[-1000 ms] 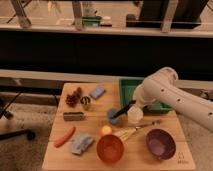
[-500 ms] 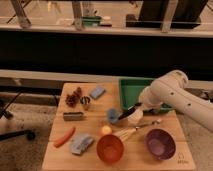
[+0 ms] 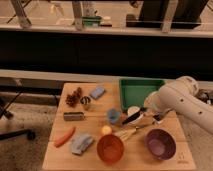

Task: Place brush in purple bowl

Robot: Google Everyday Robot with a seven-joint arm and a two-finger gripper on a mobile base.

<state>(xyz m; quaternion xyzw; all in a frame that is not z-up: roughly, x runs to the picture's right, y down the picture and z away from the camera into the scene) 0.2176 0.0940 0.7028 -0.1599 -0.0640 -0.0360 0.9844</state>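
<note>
The single white arm (image 3: 186, 99) enters from the right edge of the camera view and reaches left and downward over the wooden table (image 3: 90, 161), with its bulky forearm passing just in front of the green tray (image 3: 141, 90). The gripper (image 3: 147, 116) sits at the arm's lower left end, over the right middle of the table and above and to the left of the purple bowl (image 3: 160, 144). It appears to be clamped on the right end of the brush (image 3: 131, 119), although the contact point is hard to resolve. The brush extends from the gripper down and to the left at a shallow tilt, across the front of the white cup (image 3: 134, 110) and above the whisk (image 3: 128, 133). It is apart from the purple bowl and not inside it. Item count is as follows. Bowls: two, the purple bowl at the front right and the orange bowl (image 3: 110, 148) at the front centre. Cups: two, the white cup and the blue cup (image 3: 113, 116). Brush, whisk and green tray: one each. Orange carrot-like stick (image 3: 65, 136): one, at the front left. Yellow ball (image 3: 105, 130): one, behind the orange bowl. Blue soft items: two, a sponge (image 3: 97, 92) at the rear and a cloth (image 3: 81, 143) at the front. Dark block (image 3: 73, 116): one, on the left.
</note>
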